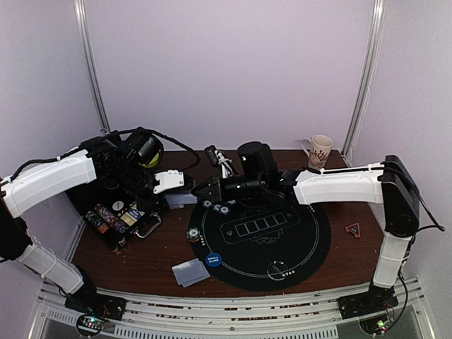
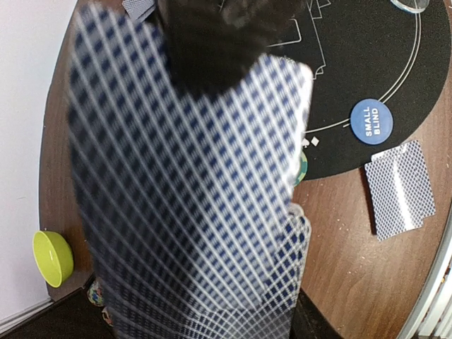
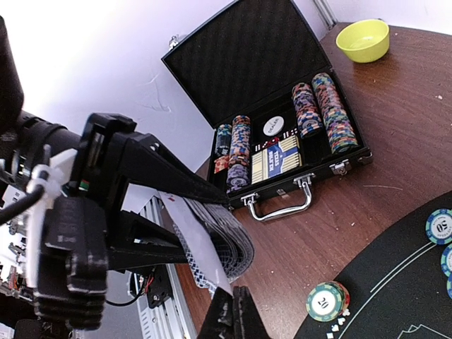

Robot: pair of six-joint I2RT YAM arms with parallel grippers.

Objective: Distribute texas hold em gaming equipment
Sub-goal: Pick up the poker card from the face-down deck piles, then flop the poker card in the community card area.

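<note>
Nearest you, two cards (image 1: 191,272) lie face down and overlapping on the bare desk (image 1: 339,261), just off the round black mat (image 1: 311,244). Just beyond them the blue button (image 1: 213,260) sits inside the mat's near-left edge. A small pale disc (image 1: 280,269) rests on the mat's near part (too small to read). A green chip (image 1: 195,235) lies further along, at the mat's left edge.

Past that, over the mat's far-left edge, your two arms meet. Your left jaws are clamped on the deck (image 3: 229,247), which is fanned, its checked backs filling most of the left wrist view. One white face (image 3: 194,236) sticks out of the fan. Your right jaws are closed tight with their tips at its lower corner, and you cannot tell whether they actually pinch it. A few chips (image 1: 219,207) lie on the mat just below the right jaws.

Left of the arms stands the open case (image 3: 247,63), with stacks (image 3: 332,113) of chips in rows and a blue pack (image 3: 279,159) between them. Beyond it a green bowl (image 3: 363,39) sits at the desk's far left. A mug (image 1: 319,150) stands at the far right.
</note>
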